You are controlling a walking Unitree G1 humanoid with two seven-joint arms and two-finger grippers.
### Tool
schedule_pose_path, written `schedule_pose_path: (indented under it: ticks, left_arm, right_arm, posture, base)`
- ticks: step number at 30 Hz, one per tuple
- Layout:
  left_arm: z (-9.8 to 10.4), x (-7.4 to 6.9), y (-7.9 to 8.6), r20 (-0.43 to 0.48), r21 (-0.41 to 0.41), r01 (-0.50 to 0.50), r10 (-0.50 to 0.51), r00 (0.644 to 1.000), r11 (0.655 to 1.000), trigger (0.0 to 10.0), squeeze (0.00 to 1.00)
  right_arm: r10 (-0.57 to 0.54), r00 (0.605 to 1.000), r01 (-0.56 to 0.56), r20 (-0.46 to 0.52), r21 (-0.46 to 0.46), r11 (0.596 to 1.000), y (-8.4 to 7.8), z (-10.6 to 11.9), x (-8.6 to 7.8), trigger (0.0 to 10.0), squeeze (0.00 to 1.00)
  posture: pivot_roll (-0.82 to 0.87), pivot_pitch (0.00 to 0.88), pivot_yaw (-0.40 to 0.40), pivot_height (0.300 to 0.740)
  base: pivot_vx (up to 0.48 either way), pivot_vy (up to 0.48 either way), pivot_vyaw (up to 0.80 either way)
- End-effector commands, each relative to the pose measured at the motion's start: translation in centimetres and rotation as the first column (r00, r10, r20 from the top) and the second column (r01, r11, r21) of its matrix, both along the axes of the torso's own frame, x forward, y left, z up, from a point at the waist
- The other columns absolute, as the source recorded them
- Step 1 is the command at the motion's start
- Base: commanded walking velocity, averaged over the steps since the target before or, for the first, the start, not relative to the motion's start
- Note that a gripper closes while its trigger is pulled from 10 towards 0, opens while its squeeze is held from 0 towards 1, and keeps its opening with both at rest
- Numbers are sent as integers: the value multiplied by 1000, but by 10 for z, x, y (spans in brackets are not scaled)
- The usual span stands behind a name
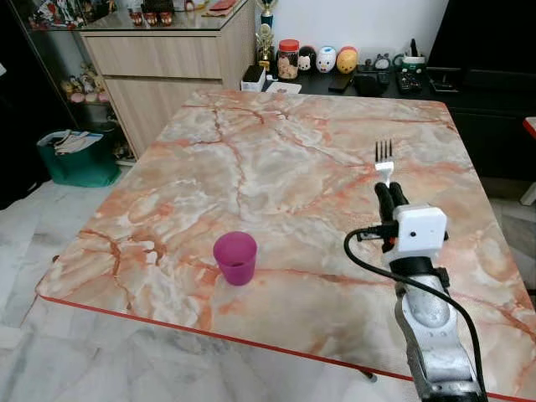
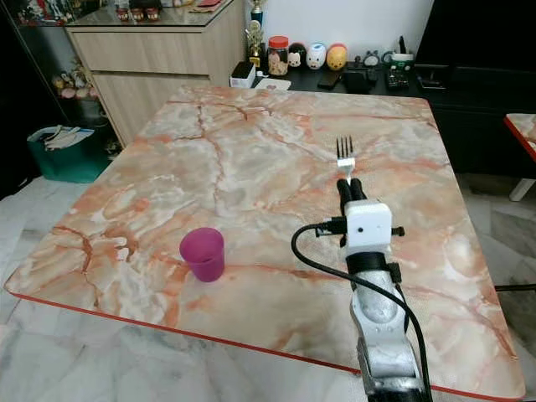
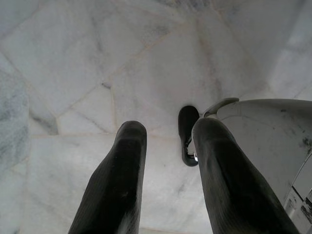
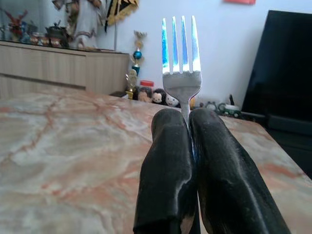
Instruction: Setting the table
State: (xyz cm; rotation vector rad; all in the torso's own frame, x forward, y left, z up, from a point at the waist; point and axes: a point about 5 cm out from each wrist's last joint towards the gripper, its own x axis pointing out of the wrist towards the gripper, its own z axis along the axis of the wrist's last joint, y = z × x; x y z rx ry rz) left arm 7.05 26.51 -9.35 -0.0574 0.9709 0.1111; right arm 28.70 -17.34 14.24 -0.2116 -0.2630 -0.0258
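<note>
My right gripper (image 1: 391,194) is over the right half of the marble table (image 1: 276,167), shut on a silver fork (image 1: 383,162) whose tines point away from me. In the right wrist view the fork (image 4: 181,68) stands up between the two black fingers (image 4: 168,180), above the tabletop. A purple cup (image 1: 235,258) stands upright near the table's front edge, to the left of that gripper and apart from it. My left gripper (image 3: 168,156) hangs beside my body over the pale floor tiles, its fingers apart with nothing between them.
A wooden sideboard (image 1: 167,63) stands beyond the table's far left corner. A low black shelf (image 1: 368,84) with jars and small figures runs along the far edge. A green bin (image 1: 79,155) sits on the floor at the left. The table has a red rim (image 1: 209,335).
</note>
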Motion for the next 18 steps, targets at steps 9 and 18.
schedule_pose_path:
  ticks: [9,18]
  left_arm:
    - [-1,-3,0,-11,-7,-3,3,1000,1000,10000,0]
    - [-1,-2,-1,-8,-11,-13,13,1000,1000,10000,0]
  right_arm:
    - [-7,999,7,36,-6,1000,-3,10,1,10000,0]
    - [-19,1000,19,14,18,1000,-4,10,6,10000,0]
  posture:
    - [-89,0,43,740]
    - [-86,0,34,740]
  base:
    - [0,0,0]
    - [0,0,-262]
